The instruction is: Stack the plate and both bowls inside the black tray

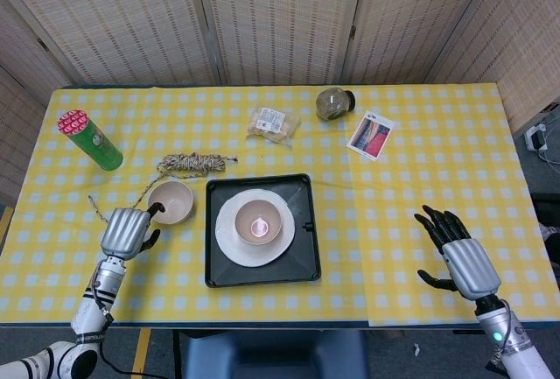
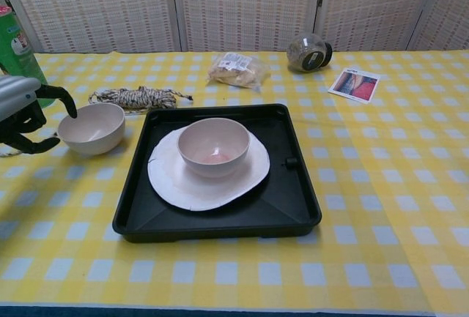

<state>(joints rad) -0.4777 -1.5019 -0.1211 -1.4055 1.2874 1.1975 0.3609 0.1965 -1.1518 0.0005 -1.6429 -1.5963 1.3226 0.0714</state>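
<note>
Tray: the black tray (image 1: 302,261) sits mid-table (image 1: 411,204), carrying the plate (image 1: 229,241) with one bowl (image 1: 259,223) on it.
Second bowl: the loose bowl (image 1: 171,201) stands on the cloth just left of the tray, outside it.
Left hand: the left hand (image 1: 125,231) is beside that bowl, fingers (image 2: 60,97) curved and apart, one tip near the rim (contact probably none, hard to tell); it holds nothing.
Right hand: the right hand (image 1: 459,256) is well apart at the right, fingers spread, empty.
</note>
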